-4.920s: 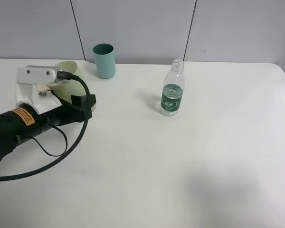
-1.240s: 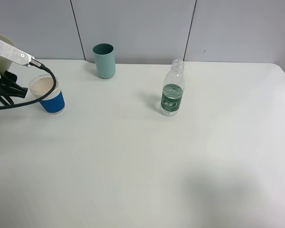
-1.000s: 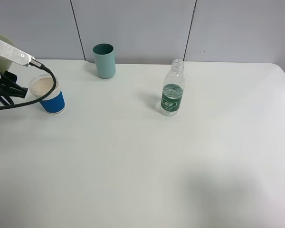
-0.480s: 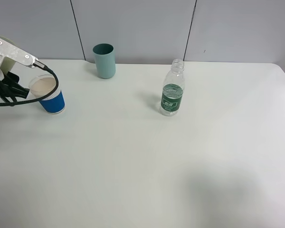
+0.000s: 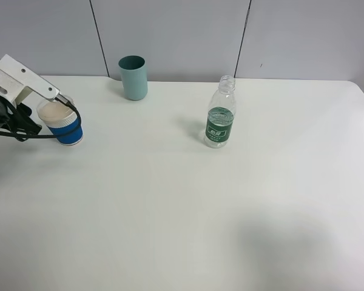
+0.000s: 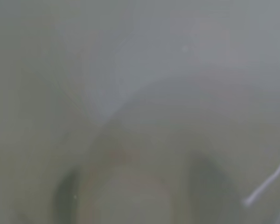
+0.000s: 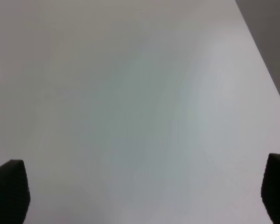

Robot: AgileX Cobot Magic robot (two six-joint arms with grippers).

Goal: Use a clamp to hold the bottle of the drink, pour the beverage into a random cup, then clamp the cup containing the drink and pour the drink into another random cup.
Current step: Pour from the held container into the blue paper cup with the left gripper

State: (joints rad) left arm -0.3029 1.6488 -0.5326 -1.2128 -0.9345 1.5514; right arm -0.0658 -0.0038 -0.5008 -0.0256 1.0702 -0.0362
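**Inspector:** Three containers stand on the white table (image 5: pixel 188 212) in the high view. Taking the blue paper cup (image 5: pixel 62 123) as landmark: the teal cup (image 5: pixel 133 77) stands beyond it, toward the wall, and the bottle of the drink (image 5: pixel 220 119) stands upright and capless well off to its right, apart from both.

**Clerk:** And the left arm?

**Inspector:** Its white camera bracket (image 5: pixel 21 79), a black cable (image 5: pixel 42 134) and part of the dark gripper body show at the frame's left edge, just beside the blue paper cup; the cable loops across the cup's front. The left gripper itself is partly cut off there. No pale yellow-green cup can be made out in this view.

**Clerk:** Left wrist view?

**Inspector:** Blurred throughout: a pale greenish surface fills the frame at close range. I cannot name it for certain, nor see any fingers. The left gripper is closed as tight as it goes; whether it clamps anything, I cannot tell.

**Clerk:** Right wrist view?

**Inspector:** Bare table, with the right gripper (image 7: pixel 144 193) spread wide, one dark fingertip at each lower corner, nothing between them. A sliver of the bottle shows at the frame's edge, well apart from that gripper.
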